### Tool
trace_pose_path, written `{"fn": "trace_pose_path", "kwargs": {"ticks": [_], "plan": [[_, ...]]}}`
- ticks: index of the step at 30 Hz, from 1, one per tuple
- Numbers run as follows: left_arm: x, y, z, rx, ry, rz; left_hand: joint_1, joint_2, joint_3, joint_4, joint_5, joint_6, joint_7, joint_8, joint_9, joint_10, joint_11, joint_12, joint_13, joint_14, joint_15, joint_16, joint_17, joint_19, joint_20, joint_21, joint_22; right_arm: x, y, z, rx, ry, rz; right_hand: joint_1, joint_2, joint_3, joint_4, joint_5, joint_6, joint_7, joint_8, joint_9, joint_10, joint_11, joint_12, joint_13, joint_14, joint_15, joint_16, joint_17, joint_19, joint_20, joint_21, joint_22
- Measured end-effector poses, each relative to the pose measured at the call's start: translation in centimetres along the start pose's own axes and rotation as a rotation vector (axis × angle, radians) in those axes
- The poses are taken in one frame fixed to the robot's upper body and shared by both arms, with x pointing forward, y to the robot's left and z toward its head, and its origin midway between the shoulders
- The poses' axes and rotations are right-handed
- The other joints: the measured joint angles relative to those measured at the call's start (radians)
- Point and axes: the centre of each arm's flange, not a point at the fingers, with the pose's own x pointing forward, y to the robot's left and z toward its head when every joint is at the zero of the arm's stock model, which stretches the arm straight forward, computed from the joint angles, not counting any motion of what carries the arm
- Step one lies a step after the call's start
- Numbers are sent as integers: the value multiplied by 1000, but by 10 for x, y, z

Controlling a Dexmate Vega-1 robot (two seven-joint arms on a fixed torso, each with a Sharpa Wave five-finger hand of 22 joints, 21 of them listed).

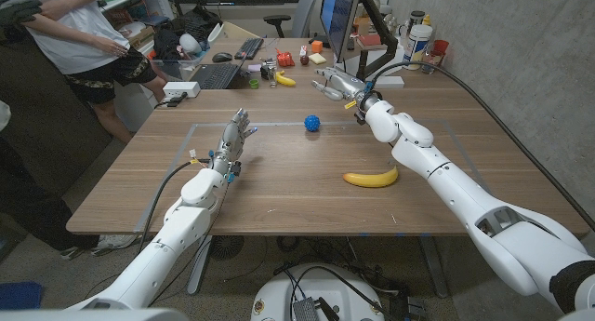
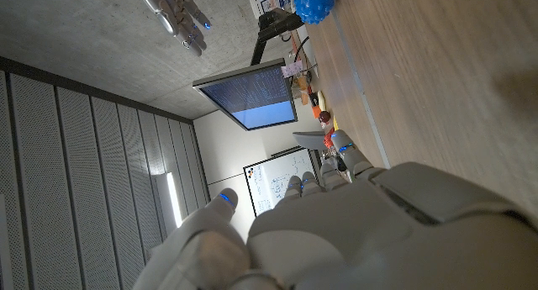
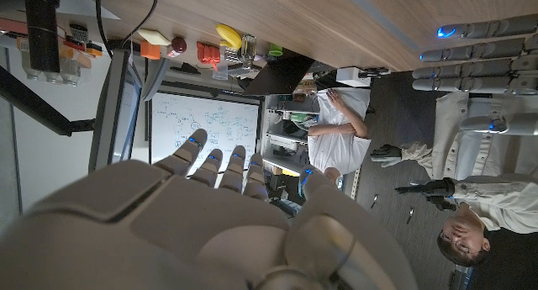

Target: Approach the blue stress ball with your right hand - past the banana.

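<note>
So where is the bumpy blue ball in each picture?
Head view: the blue stress ball lies mid-table, beyond the banana.
Left wrist view: blue stress ball at the top edge, on the wood.
Right wrist view: not in it.
Shared landmark: the monitor.

My head camera looks down from above over the wooden table (image 1: 279, 186). Each wrist camera sits close behind its hand, turned over, facing the far monitor (image 2: 248, 94), which all views share.

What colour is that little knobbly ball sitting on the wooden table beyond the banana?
Blue. The small knobbly stress ball shows best in the head view, beyond the yellow banana.
</note>
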Motion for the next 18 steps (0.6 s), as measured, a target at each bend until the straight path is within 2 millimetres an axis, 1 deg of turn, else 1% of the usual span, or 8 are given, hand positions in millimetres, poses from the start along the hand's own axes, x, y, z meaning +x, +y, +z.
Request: {"fn": "trace_pose_path", "kwargs": {"ticks": [3,7,18], "plan": [[-1,0,0,0,-1,0,0,0,0,0,0,0,0,0,0,0,0,0,0,0,0,0,0,0,0,0,0,1,1,0,-3,1,5,0,0,0,0,0,-5,-5,0,0,0,0,0,0,0,0,0,0,0,0,0,0],[-1,0,0,-1,-2,-1,0,0,0,0,0,0,0,0,0,0,0,0,0,0,0,0,0,0,0,0,0,1,3,0,-7,0,12,5,5,0,0,0,-5,-5,0,0,-5,-5,0,0,0,0,0,0,0,0,0,0],[-3,-1,0,-1,-3,-2,0,0,0,0,0,0,0,0,0,0,0,0,0,0,0,0,0,0,0,0,0,3,7,1,-18,-5,26,6,6,0,0,0,-8,-8,0,0,-5,-5,0,0,0,0,0,0,0,0,0,0]]}}
